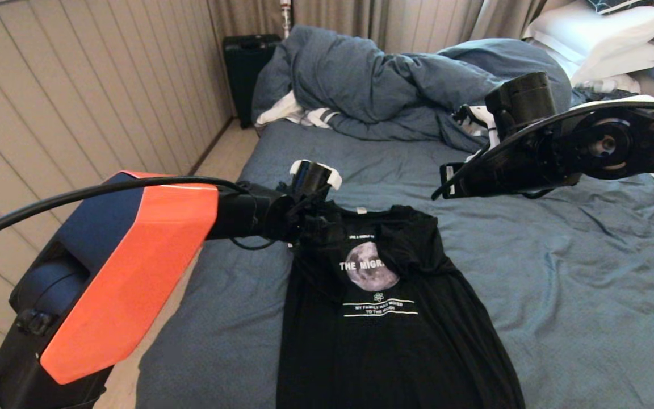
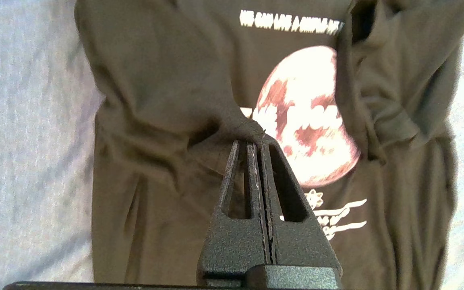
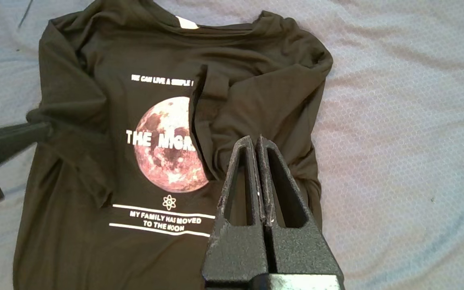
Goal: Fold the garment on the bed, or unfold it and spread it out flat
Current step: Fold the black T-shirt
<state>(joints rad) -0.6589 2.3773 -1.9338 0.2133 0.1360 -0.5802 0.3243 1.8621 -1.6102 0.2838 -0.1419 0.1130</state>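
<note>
Near the bed's (image 1: 560, 272) left edge the left gripper (image 2: 256, 139) pinches a fold of the T-shirt (image 1: 384, 341), which lies print-up with its sleeves folded inward, while the right gripper (image 3: 255, 140) hangs above it, closed and empty.

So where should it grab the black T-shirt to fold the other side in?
Probably the T-shirt's left sleeve edge, from the left. The right sleeve already lies folded over the moon print, while the left side bunches inward.
</note>
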